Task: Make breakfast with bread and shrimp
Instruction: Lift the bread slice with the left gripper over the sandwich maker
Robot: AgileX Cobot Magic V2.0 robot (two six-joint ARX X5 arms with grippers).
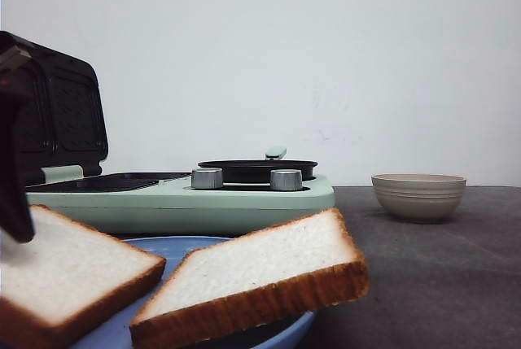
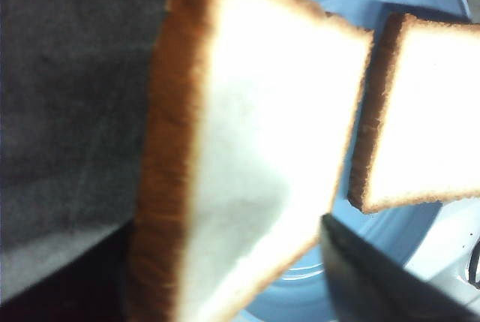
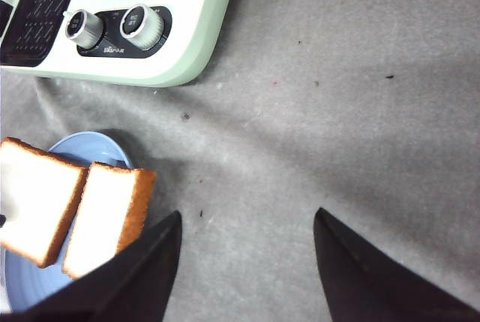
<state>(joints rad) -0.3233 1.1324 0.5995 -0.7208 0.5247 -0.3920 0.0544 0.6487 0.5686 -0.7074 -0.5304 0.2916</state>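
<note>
Closest in, the left gripper (image 2: pixel 247 262) is holding one bread slice (image 2: pixel 247 134), with one dark finger (image 2: pixel 375 277) lying against the white face; the opposite finger is hidden, so the closure is a judgement, and the slice appears lifted at a tilt over the blue plate (image 2: pixel 420 7), probably for carrying to the sandwich maker (image 1: pixel 179 198). Beside it, the second bread slice (image 1: pixel 260 272) is leaning on the plate's rim, its far edge raised toward the sandwich maker. Right of the plate, the right gripper (image 3: pixel 247 262) is hovering with its fingers spread wide over bare grey table (image 3: pixel 337 112), grasping nothing. Beyond the plate, the sandwich maker is standing with its lid (image 1: pixel 61 113) raised, seemingly ready for loading. Small lettering under its knobs (image 3: pixel 112 28) is too blurred to read. Right of the sandwich maker, a beige bowl (image 1: pixel 418 194) is sitting; no shrimp is showing in any view.
</note>
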